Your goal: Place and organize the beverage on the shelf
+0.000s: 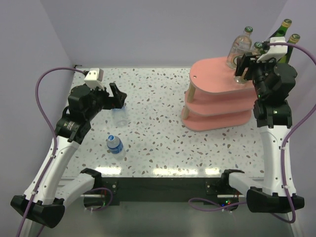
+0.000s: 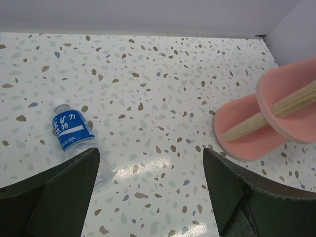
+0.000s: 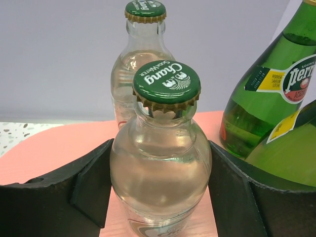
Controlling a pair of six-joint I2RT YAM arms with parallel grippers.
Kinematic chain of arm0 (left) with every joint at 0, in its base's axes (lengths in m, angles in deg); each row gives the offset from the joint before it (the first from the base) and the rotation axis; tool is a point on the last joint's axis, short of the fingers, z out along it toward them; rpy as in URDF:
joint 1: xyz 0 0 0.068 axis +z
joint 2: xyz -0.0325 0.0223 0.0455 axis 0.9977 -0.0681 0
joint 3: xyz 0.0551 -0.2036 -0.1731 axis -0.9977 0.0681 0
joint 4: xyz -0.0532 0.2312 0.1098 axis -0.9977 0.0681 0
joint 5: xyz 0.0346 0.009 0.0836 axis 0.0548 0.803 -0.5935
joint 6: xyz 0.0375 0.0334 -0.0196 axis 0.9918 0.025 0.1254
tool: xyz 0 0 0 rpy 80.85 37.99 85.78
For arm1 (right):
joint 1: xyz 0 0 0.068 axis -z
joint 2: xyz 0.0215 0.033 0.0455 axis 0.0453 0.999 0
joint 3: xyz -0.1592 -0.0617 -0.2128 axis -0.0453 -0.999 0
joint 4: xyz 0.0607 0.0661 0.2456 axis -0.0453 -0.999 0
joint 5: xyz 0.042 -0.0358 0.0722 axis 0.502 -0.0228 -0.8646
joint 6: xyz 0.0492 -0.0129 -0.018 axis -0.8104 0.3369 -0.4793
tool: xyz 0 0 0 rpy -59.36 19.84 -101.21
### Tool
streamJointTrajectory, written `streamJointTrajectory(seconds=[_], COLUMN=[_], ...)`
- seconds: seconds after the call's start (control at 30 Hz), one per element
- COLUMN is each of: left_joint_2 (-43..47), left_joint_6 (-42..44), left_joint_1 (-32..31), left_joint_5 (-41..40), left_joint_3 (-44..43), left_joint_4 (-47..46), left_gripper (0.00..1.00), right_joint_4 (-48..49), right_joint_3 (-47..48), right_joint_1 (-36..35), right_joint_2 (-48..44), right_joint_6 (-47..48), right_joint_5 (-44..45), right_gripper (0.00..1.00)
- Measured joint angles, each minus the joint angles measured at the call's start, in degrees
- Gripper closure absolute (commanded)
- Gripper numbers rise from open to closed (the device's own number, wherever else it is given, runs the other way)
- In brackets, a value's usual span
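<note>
The speckled table [image 1: 163,113] fills the frame, and the pink shelf [image 1: 207,74] stands at upper right. The right gripper [image 1: 243,69] reaches over the shelf's top tier, its fingers pressed to both sides of a clear green-capped bottle [image 3: 160,163]. The left gripper [image 1: 117,96] hangs at centre left, spread wide with nothing between its fingers. Two green glass bottles [image 3: 256,98] stand at the shelf's right end, and a second clear bottle [image 3: 140,49] stands behind the gripped one. A blue-labelled bottle [image 1: 120,117] sits just below the left gripper, with a second blue-labelled bottle [image 1: 114,144] lower on the table.
</note>
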State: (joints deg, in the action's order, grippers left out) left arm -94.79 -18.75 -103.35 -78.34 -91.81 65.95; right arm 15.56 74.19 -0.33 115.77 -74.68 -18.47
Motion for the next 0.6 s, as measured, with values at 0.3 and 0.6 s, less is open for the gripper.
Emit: streamJointTrajectory(seconds=[0.3,0.6], left_joint_2=[0.0,0.0], left_joint_6=[0.0,0.0], left_joint_1=[0.0,0.0], left_joint_5=[0.0,0.0], left_joint_3=[0.0,0.0], left_joint_4=[0.0,0.0], left_gripper=[0.09,0.08], right_joint_4=[1.9,1.2], right_joint_3=[0.0,0.0], right_joint_1=[0.0,0.0], right_joint_2=[1.3,1.0], right_joint_6=[0.1,1.0], right_joint_5=[0.0,-0.1], right_gripper=[0.22,0.01])
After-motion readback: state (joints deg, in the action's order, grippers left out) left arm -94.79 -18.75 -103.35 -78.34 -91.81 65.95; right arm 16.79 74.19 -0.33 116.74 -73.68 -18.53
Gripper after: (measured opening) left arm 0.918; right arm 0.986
